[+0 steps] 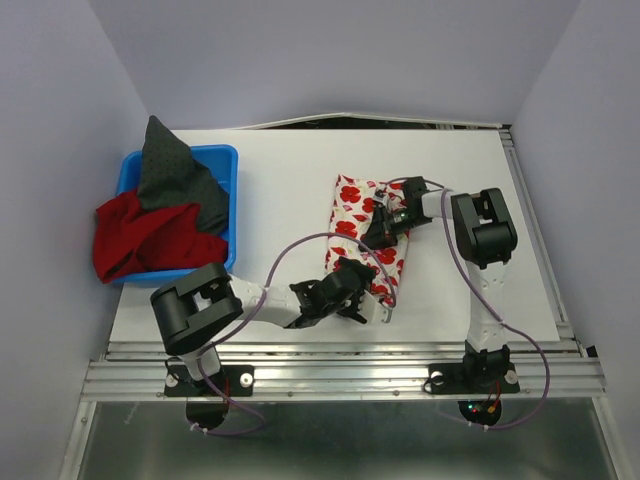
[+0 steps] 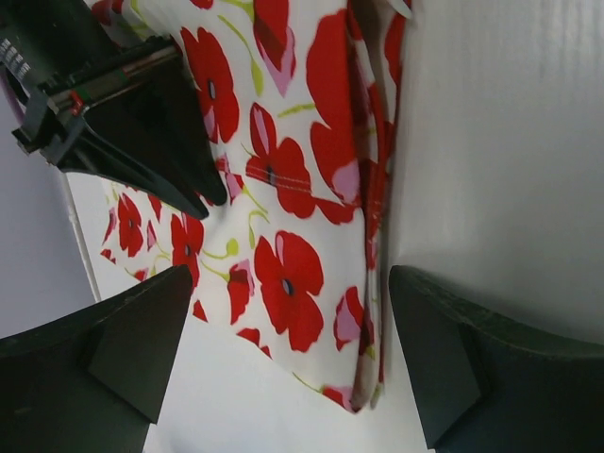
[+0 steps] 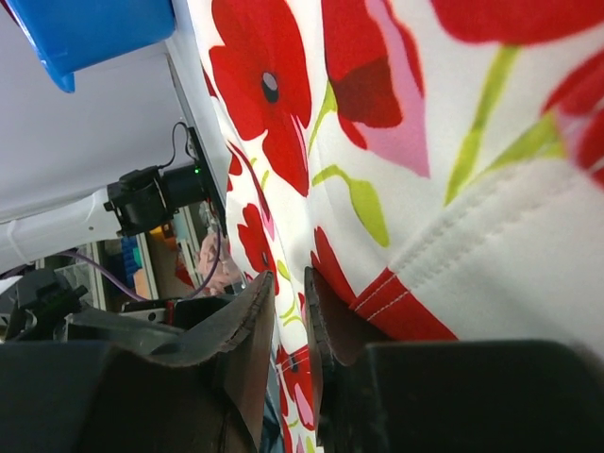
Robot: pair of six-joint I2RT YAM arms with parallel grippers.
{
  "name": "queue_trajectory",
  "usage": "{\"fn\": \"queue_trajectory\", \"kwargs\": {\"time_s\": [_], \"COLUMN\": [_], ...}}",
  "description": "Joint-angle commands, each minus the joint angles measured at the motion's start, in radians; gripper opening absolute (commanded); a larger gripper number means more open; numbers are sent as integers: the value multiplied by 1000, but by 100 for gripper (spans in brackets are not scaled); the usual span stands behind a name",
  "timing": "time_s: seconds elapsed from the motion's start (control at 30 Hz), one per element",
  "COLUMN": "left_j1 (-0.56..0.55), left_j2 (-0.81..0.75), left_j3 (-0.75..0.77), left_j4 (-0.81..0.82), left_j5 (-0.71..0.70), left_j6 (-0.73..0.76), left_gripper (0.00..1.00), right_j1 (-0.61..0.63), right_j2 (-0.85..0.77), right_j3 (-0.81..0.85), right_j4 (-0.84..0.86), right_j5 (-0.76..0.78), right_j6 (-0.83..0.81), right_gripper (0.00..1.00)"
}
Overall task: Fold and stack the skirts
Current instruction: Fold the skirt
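- Evidently the white flowered skirt [image 1: 352,200] is the piece being folded. It lies flat on the table [image 1: 280,180], apart from the blue bin [image 1: 225,155] on the side toward the right arm, narrowed into a long panel with layered edges showing along one side.
- The deep-red skirt [image 1: 140,235] and the dark grey skirt [image 1: 170,175] are heaped in the blue bin and spill over its rim, so by my reading they wait their turn and no stack exists yet.
- The left gripper [image 2: 293,283] hangs over the skirt corner nearest the blue bin on the near side. Its jaws are spread as wide as they go, one finger over the print and the other over bare table, and nothing is held between them. That stance suits either lining up a grab on the folded edge or clearing away from it.
- The right gripper [image 3: 290,293] sits low over the skirt's middle, farther from the blue bin than the left one. Its jaws are drawn nearly together with only a slim gap.
- A thin fold of the printed cloth appears to run between those fingers, so I judge it pinches the skirt, though the close view leaves this a little unsure. Such a hold would pin or lift the layer for the next fold.
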Motion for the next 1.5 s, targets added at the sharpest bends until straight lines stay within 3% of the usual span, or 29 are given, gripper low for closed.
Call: {"fn": "queue_trajectory", "kwargs": {"time_s": [0.0,0.27,0.3,0.43,0.6,0.87,0.93,0.97,1.07,1.47], "left_j1": [-2,49,49,55,57,77,87,96,106,64], "left_j2": [79,142,140,123,77,77,92,96,91,-22], "left_j3": [63,164,163,154,163,281,312,315,292,85], "left_j4": [-4,-2,1,5,-90,-380,-419,-427,-423,-351], "left_j5": [4,4,3,-45,18,214,237,241,236,37], "left_j6": [1,1,-82,-86,-106,-207,-240,-249,-246,-172], "left_gripper": [98,98,52,42,19,9,16,35,58,65], "right_j1": [21,30,30,40,49,70,70,70,70,80], "right_j2": [88,96,97,100,99,88,91,91,91,94], "right_j3": [-15,-21,-20,-17,-15,-21,-23,-23,-21,-12], "right_j4": [6,0,0,0,-10,-5,-5,-5,-4,-7], "right_j5": [311,320,319,320,329,346,352,352,368,454], "right_j6": [-104,-119,-119,-121,-130,-133,-132,-130,-129,-116], "right_gripper": [27,26,26,26,26,25,25,25,24,22]}}
